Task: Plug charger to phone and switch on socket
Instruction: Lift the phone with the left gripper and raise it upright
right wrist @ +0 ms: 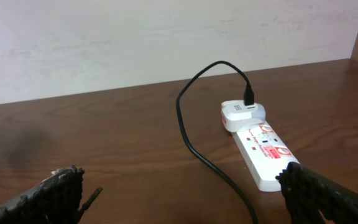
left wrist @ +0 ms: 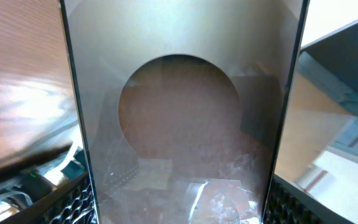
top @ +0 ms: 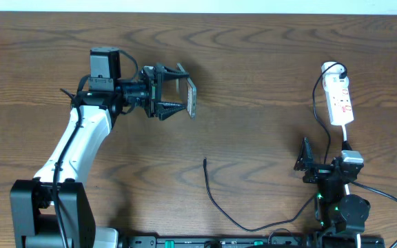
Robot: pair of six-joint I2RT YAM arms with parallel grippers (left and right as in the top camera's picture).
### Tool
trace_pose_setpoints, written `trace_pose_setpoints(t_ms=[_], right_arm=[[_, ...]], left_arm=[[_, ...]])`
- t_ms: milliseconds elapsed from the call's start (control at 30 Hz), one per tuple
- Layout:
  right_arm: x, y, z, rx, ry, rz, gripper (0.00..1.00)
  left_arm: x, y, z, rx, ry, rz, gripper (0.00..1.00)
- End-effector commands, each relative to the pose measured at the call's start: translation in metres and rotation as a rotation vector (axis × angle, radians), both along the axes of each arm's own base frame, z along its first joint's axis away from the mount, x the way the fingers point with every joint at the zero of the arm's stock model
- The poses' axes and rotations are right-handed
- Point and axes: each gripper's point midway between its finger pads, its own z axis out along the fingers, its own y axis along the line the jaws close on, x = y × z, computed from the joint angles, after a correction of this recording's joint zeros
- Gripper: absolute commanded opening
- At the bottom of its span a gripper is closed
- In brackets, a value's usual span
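Note:
My left gripper (top: 173, 91) is shut on the phone (top: 191, 98) and holds it on edge above the table's left middle. In the left wrist view the phone's glossy grey-brown face (left wrist: 179, 124) fills the frame between my fingers (left wrist: 179, 214). The charger cable (top: 216, 200) lies loose on the table, its small tip (top: 205, 162) below the phone. Its other end sits in a white adapter (right wrist: 242, 113) on the white socket strip (top: 340, 100), which also shows in the right wrist view (right wrist: 263, 149). My right gripper (top: 322, 165) is open and empty just short of the strip (right wrist: 188, 199).
The cable (right wrist: 191, 143) curves across the table left of the strip. The strip's white cord (top: 347, 138) runs down past my right arm. The table's far edge meets a pale wall behind the strip.

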Motion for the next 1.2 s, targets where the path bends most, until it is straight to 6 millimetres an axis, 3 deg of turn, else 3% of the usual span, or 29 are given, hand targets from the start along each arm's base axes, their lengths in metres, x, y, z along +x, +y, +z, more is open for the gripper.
trace_pose_setpoints(t_ms=[0, 1167], right_arm=[[-0.0003, -0.0007, -0.0004, -0.010, 0.000, -0.005, 0.99], [-0.0003, -0.0007, -0.0005, -0.010, 0.001, -0.005, 0.99]], left_arm=[[-0.0067, -0.0055, 0.0340, -0.105, 0.053, -0.045, 0.07], [-0.0047, -0.0058, 0.0376, -0.115, 0.053, -0.042, 0.07]])
